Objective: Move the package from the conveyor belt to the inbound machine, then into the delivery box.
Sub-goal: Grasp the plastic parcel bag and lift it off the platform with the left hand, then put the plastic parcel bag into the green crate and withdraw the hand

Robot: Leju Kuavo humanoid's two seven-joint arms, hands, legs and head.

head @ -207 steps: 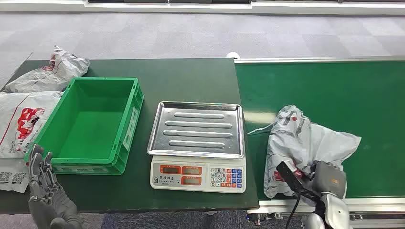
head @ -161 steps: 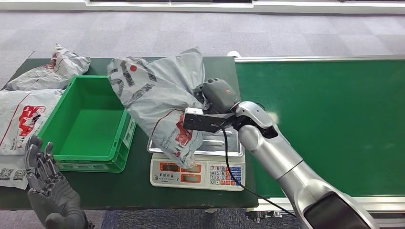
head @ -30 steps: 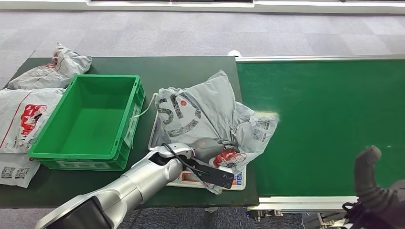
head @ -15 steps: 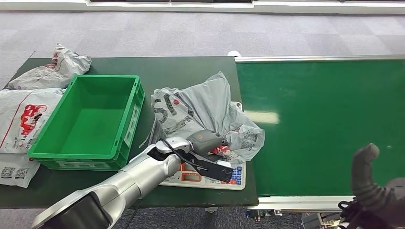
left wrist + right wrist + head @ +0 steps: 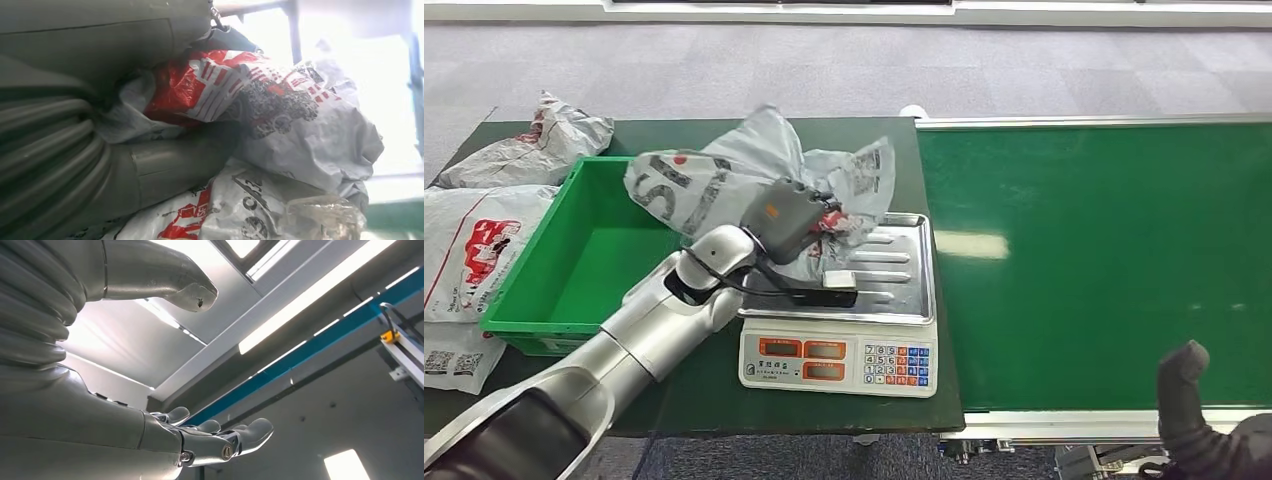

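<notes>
A dark green table (image 5: 824, 150) stands on grey carpet, the belt (image 5: 1104, 260) beside it; a scale (image 5: 839, 330), a green box (image 5: 534, 320) and spare bags (image 5: 474, 240) sit on the table; the left hand (image 5: 789, 215) grips the package (image 5: 714, 180), raised between scale and box, its fingers hidden under plastic; the right hand (image 5: 200, 437) is cut off low, fingers spread, holding nothing.

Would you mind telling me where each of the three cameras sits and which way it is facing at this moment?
Head view: high on the robot, looking forward and down at the green crate, scale and conveyor belt; the left arm lifts the package.
Left wrist view: behind the left hand, facing the package it grips.
Right wrist view: behind the right hand, facing up at ceiling lights.
Shared: the head and left wrist views both show the package.
</notes>
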